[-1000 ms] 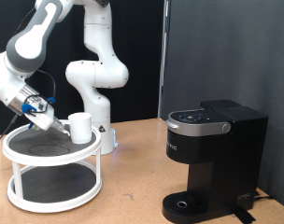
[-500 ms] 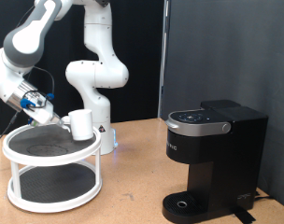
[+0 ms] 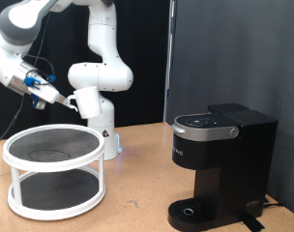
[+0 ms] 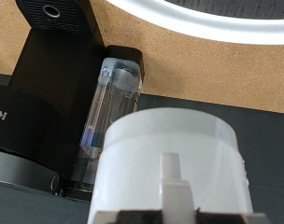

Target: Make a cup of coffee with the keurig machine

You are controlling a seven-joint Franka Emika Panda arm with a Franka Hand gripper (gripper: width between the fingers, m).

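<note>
The white cup (image 3: pixel 86 102) hangs in the air above the round stand, hard to tell apart from the white robot base behind it. My gripper (image 3: pixel 70 101) is shut on it, at the exterior view's upper left. In the wrist view the cup (image 4: pixel 170 163) fills the lower part, its handle facing the camera, with my gripper (image 4: pixel 175 213) just at the frame's edge. The black keurig machine (image 3: pixel 220 159) stands at the exterior view's right with its lid down and nothing on its drip tray (image 3: pixel 191 211). The wrist view shows the keurig machine (image 4: pixel 49 56) and its clear water tank (image 4: pixel 109 107).
A white two-tier round stand (image 3: pixel 52 179) with dark mesh shelves sits on the wooden table at the exterior view's left, below the cup. Its rim (image 4: pixel 207 21) shows in the wrist view. The robot's white base (image 3: pixel 99 87) stands behind it.
The gripper has lifted the cup off the stand's top shelf and carried it upward; the arm has moved almost straight up.
</note>
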